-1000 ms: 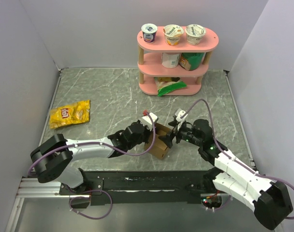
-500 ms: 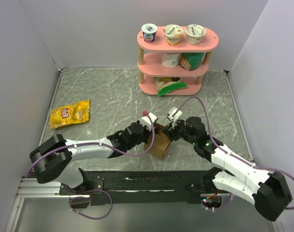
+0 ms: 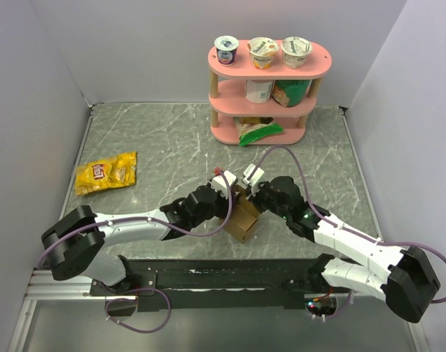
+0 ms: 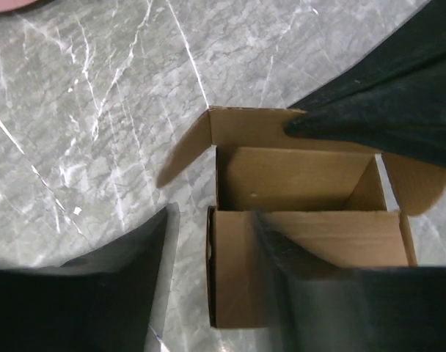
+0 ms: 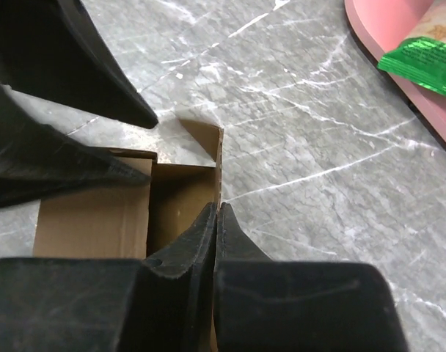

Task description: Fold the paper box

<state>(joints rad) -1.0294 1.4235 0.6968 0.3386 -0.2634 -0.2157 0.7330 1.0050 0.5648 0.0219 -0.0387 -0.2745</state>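
Top view: paper box point(image 3: 242, 218) stands on the marble surface point(image 3: 157, 139), lower centre of frame, between the two arms. Plain brown cardboard, partly erected, top open, flaps loose.

Right tool point(image 5: 217, 214): fingers pressed together with a thin upright cardboard wall of the box pinched between them. In the right wrist view that wall's edge runs up the frame from the fingertips.

Left tool point(image 4: 212, 220): fingers part way apart, not gripping. In the left wrist view one finger sits at lower left over bare surface beside the box, and the other at lower right overlaps the box's near panel. Whether either touches the cardboard, cannot tell.

Elsewhere in the top view: yellow snack bag point(image 3: 105, 173) lies at left and the pink shelf point(image 3: 261, 111) at upper centre, both well apart from the box.
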